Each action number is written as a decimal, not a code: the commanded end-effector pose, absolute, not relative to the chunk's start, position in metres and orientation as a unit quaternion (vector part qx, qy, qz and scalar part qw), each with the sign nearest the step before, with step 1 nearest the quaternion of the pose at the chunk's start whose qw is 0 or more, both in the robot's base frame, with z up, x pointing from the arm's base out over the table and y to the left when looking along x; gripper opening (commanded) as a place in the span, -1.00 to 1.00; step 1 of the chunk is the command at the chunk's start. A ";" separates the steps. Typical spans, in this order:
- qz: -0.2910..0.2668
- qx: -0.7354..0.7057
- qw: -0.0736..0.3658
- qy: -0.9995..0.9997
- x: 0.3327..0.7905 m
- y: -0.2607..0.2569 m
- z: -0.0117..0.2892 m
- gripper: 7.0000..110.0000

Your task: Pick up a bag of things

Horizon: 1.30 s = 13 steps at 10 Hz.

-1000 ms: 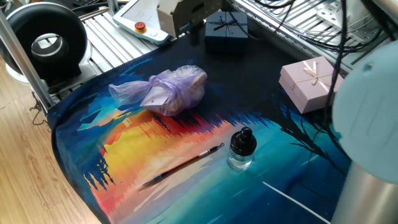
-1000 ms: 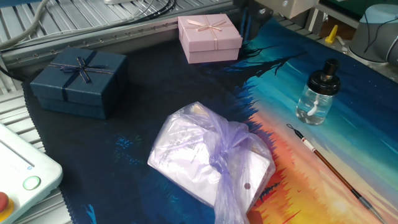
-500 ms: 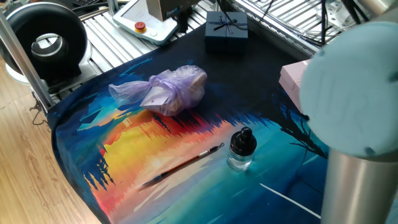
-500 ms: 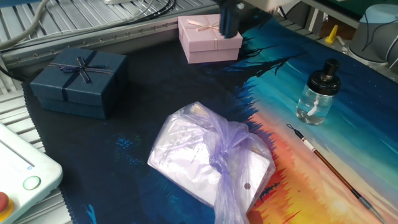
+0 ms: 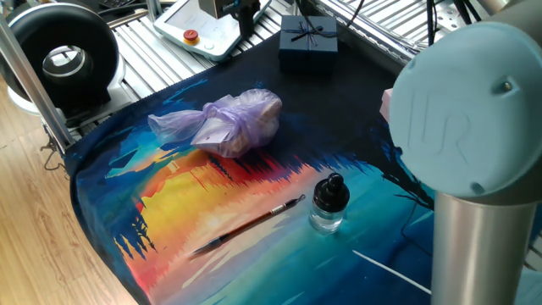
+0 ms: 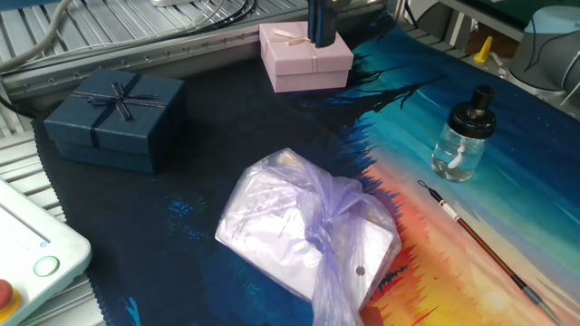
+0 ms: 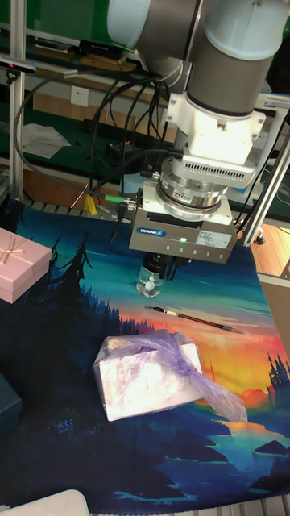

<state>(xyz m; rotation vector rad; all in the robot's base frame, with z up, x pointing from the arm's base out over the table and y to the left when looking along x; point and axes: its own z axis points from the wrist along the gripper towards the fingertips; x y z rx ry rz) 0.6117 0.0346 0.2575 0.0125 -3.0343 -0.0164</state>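
Tall fixed view, bag of things (image 7: 149,377) noted lying on painted mat (image 7: 242,339), pale boxy contents seen through plastic, long axis slightly diagonal, wrinkled tail trailing right, gripper (image 7: 160,268) raised above, jaw state undeterminable, nothing seen held.

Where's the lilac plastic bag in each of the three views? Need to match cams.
One fixed view: lilac plastic bag left of centre, tail pointing left.
The other fixed view: bag lower centre, tail toward the bottom edge.
Tall fixed view: bag lower middle, tail to the right.
Shared landmark: glass bottle with black cap, by the paintbrush.
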 end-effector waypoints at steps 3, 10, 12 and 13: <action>-0.004 -0.004 0.015 -1.000 0.632 0.033 0.258 -1.00; 0.002 0.024 0.034 -0.999 0.623 0.029 0.259 -1.00; 0.001 0.033 0.033 -0.999 0.624 0.030 0.256 -1.00; -0.001 0.035 0.025 -0.999 0.630 0.034 0.243 -1.00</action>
